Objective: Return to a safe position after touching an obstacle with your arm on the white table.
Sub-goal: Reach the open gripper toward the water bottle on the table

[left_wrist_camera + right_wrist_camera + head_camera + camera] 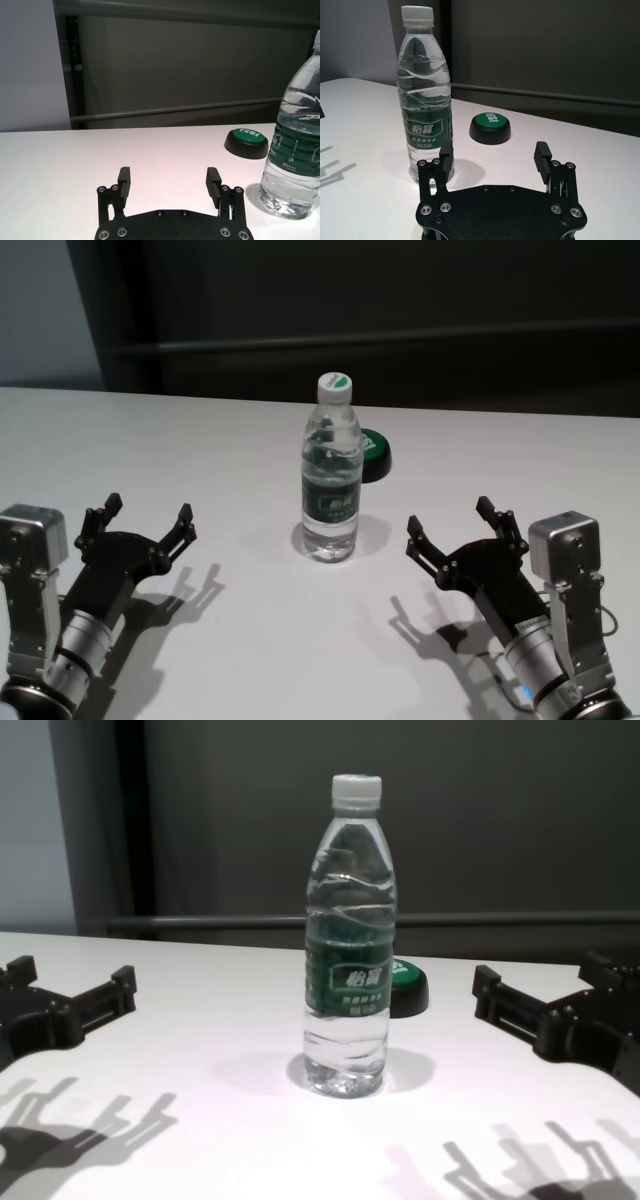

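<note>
The bottle stands upright mid-counter, a low green-topped button just behind it. The left tool and right tool hover low on either side, both spread wide and holding nothing, well apart from the bottle. Both seem already pulled back, though height off the counter is hard to judge. Any further retreat should go straight back and up, never sweeping inward.

The bottle stands upright mid-table, the one tall obstacle. A low button sits just behind it to the right. Bare tabletop lies to the bottle's left, right and front, where the left gripper and right gripper hover apart from it, fingers spread.
</note>
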